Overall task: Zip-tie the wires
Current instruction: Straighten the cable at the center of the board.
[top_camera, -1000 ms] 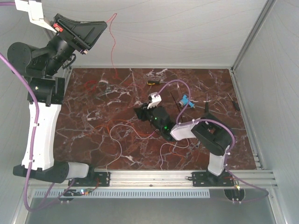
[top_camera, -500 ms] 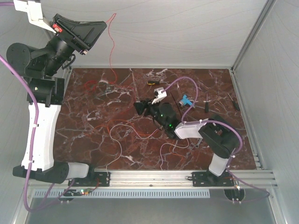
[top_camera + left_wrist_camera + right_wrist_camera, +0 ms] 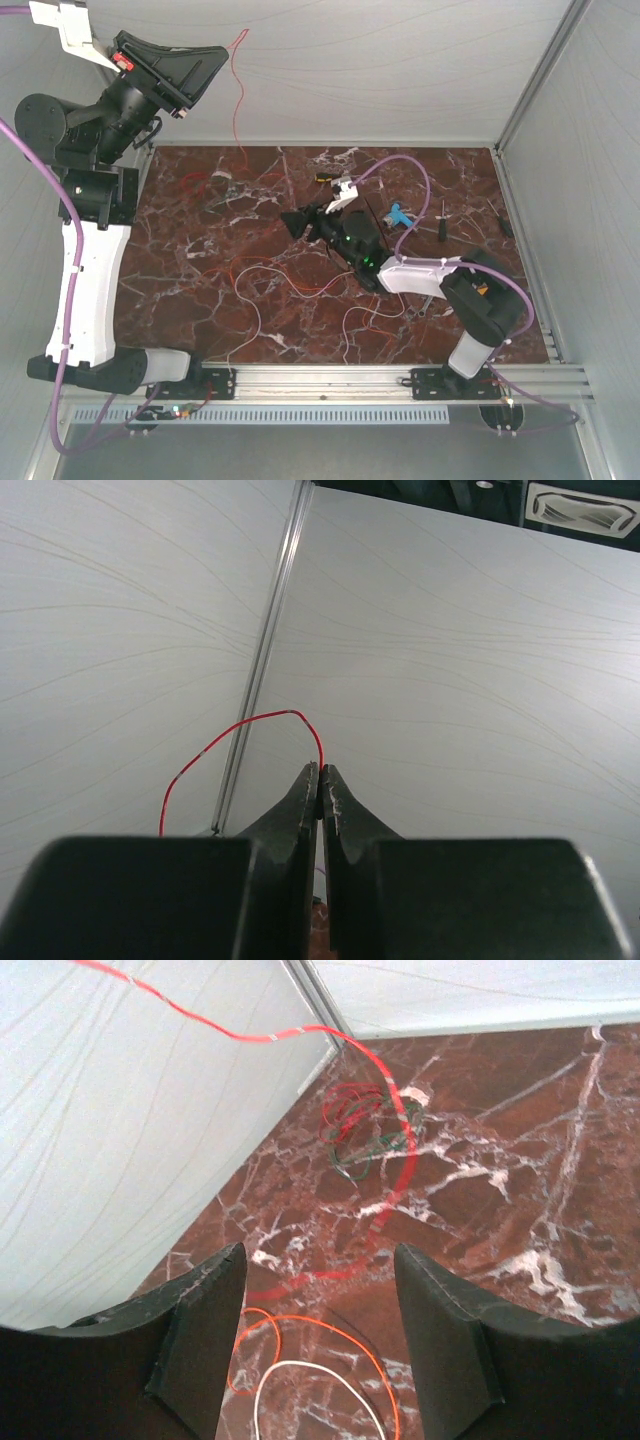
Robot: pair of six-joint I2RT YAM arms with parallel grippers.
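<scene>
Left gripper (image 3: 320,780) clamps a red wire (image 3: 240,723) high above the table (image 3: 180,230)
Right gripper (image 3: 320,1260) gapes empty, well above it

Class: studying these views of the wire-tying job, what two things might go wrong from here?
1. The left end effector, raised high, pinches a single red wire at its very tips; the strand might slip free.
2. The right end effector is open and empty above the white and orange wires on the table; closing there might catch only some strands, leaving the bundle incomplete.
</scene>
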